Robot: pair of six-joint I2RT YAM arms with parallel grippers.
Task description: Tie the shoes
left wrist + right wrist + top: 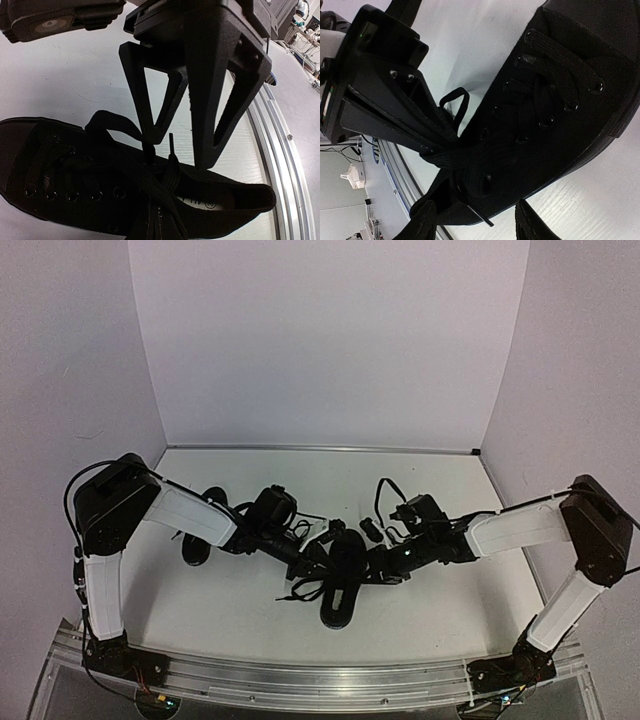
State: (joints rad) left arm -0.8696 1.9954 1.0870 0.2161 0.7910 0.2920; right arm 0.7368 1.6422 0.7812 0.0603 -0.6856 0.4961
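One black shoe (pixel 340 595) lies at the table's middle with both grippers on it. In the left wrist view the shoe (pixel 65 200) stands on its sole, pale insole label (pixel 220 204) showing, laces crossed (pixel 170 175) at the throat. My left gripper (pixel 180 152) is closed on the laces at that crossing, a lace loop (pixel 102 119) beside it. My right gripper (pixel 476 222) is open, its fingers on either side of a lace end. The second shoe (pixel 198 535) lies at the left, partly hidden behind my left arm.
An aluminium rail (pixel 320 680) runs along the near edge and also shows in the left wrist view (pixel 285 150). White walls close the table on three sides. Loose black lace and a cable (pixel 385 498) lie behind the middle shoe.
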